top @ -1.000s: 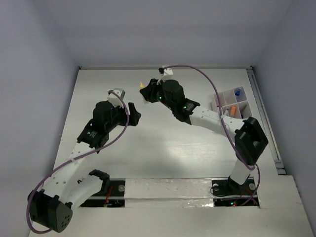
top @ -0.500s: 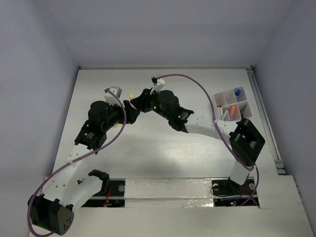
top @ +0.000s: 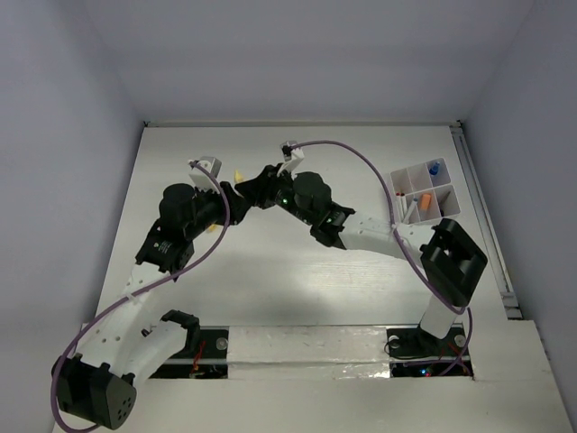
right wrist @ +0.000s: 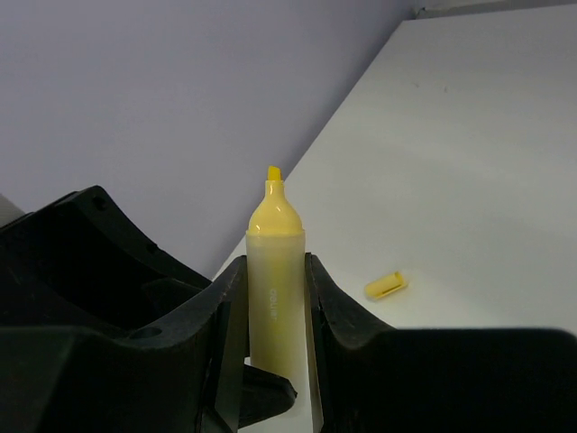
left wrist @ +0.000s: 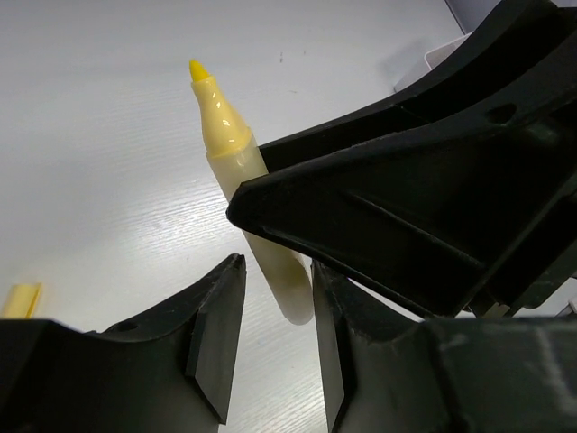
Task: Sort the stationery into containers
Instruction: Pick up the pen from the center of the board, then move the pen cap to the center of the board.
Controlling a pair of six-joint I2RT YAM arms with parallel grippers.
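Note:
An uncapped highlighter [right wrist: 275,271] with a cream body and a yellow tip [top: 239,174] stands upright above the table's back left. My right gripper [right wrist: 273,262] is shut on its middle. My left gripper [left wrist: 276,271] has come in from the opposite side, and its fingers [left wrist: 216,334] are closing around the highlighter's blunt lower end [left wrist: 288,289]. From above, both grippers [top: 243,191] meet at the highlighter. The white compartment box [top: 422,188] sits at the right edge and holds a blue-tipped piece [top: 435,168] and an orange piece [top: 425,200].
The highlighter's yellow cap [right wrist: 386,285] lies loose on the white table, also at the lower left of the left wrist view [left wrist: 20,298]. Grey walls enclose the table on three sides. A raised rail [top: 482,216] runs along the right edge.
My right arm carried the highlighter leftward to the left gripper. The left gripper's fingers narrowed from wide open and are still closing around the highlighter's lower end.

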